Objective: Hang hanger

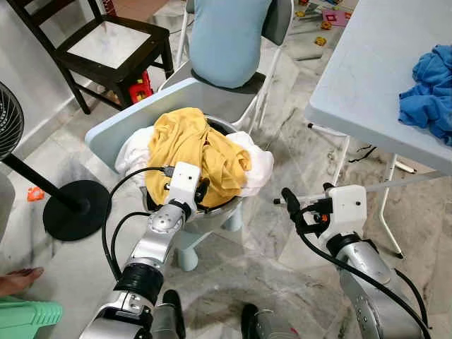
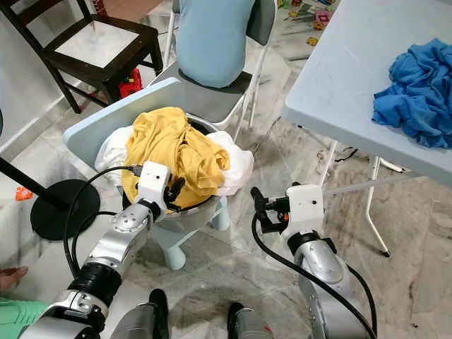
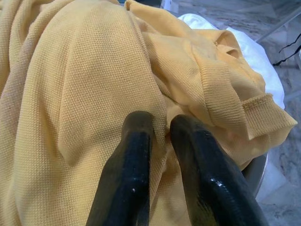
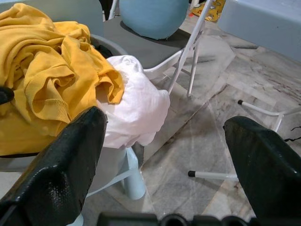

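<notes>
A yellow shirt lies heaped over a white cloth in a metal basin that rests on a small pale-blue stool. My left gripper is at the near side of the heap. In the left wrist view its fingers stand close together, pinching a fold of the yellow shirt. My right gripper hovers to the right of the basin above the floor. It is open with nothing between its fingers, and the right wrist view looks past them at the white cloth.
A pale-blue table with a blue cloth stands at the right. Behind the basin a light-blue cushion sits on a white chair. A dark wooden chair, a fan base and a foot are at the left.
</notes>
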Available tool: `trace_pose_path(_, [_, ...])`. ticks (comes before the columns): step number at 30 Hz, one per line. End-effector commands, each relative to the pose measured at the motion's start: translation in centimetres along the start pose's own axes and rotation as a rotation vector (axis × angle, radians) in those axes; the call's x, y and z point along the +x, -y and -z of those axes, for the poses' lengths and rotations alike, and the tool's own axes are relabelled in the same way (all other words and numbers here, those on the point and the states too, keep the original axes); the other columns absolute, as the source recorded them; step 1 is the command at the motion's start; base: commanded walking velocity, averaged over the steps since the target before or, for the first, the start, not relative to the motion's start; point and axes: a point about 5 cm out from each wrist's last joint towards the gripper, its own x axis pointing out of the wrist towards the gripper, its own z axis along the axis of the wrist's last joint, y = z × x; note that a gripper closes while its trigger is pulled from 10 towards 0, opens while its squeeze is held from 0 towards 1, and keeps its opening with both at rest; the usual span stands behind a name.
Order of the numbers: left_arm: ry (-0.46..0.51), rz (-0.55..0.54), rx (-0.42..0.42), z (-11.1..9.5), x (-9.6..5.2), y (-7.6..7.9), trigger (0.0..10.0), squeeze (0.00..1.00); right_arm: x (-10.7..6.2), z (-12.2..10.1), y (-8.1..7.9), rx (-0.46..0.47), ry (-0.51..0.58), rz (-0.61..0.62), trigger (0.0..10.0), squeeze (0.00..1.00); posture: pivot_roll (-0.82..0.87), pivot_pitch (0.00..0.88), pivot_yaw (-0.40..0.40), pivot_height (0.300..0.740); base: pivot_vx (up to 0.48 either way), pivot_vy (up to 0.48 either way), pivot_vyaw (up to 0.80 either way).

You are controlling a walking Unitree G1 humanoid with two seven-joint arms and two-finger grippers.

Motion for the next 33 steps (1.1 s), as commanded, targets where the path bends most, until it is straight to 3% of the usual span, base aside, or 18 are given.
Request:
trace_pose_path(1, [-0.017, -0.006, -0.003, 0.5, 0.0, 0.0, 0.0, 0.0, -0.1, 0.3, 0.4, 0.0, -0.003, 0.025, 10.0, 0.0, -0.08, 0.276, -0.058, 0.74, 0.0, 0.0, 0.0])
trace_pose_path(20, [0.001, -0.005, 0.01, 0.2, 0.1, 0.0, 0.0, 0.0, 0.1, 0.4, 0.5, -0.002, -0.002, 0.041, 10.0, 0.0, -0.08, 0.279, -0.053, 0.74, 0.0, 0.0, 0.0])
trace_pose_path(23, [0.117, -0.014, 0.082, -2.0, 0.1, 0.2, 0.0, 0.0, 0.2, 0.3, 0.5, -0.004, 0.001, 0.044, 10.0, 0.0, -0.08, 0.279, -0.053, 0.74, 0.0, 0.0, 0.0])
trace_pose_path(25, [0.144, -0.029, 0.076, -2.6, 0.1, 0.1, 0.0, 0.0, 0.2, 0.3, 0.5, -0.004, 0.002, 0.045, 10.0, 0.0, -0.08, 0.279, -0.053, 0.74, 0.0, 0.0, 0.0])
trace_pose_path(27, [0.26, -0.004, 0.07, -4.5, -0.1, 0.5, 0.0, 0.0, 0.2, 0.4, 0.4, -0.003, 0.002, 0.044, 10.0, 0.0, -0.08, 0.275, -0.049, 0.74, 0.0, 0.0, 0.0])
trace_pose_path(28, [0.26, -0.004, 0.07, -4.5, -0.1, 0.5, 0.0, 0.0, 0.2, 0.4, 0.4, -0.003, 0.002, 0.044, 10.0, 0.0, -0.08, 0.275, -0.049, 0.74, 0.0, 0.0, 0.0])
trace_pose_path(30, [0.412, 0.044, 0.074, -7.1, -0.6, 1.4, 0.0, 0.0, 0.3, 0.4, 0.3, -0.004, 0.003, 0.04, 10.0, 0.0, -0.08, 0.274, -0.051, 0.74, 0.0, 0.0, 0.0])
trace_pose_path(32, [0.431, 0.044, 0.074, -7.5, -0.7, 1.5, 0.0, 0.0, 0.3, 0.4, 0.3, -0.004, 0.003, 0.04, 10.0, 0.0, -0.08, 0.274, -0.051, 0.74, 0.0, 0.0, 0.0])
trace_pose_path(33, [0.494, 0.05, 0.045, -8.9, -0.9, 1.7, 0.0, 0.0, 0.4, 0.4, 0.3, -0.005, 0.004, 0.04, 10.0, 0.0, -0.08, 0.274, -0.051, 0.74, 0.0, 0.0, 0.0])
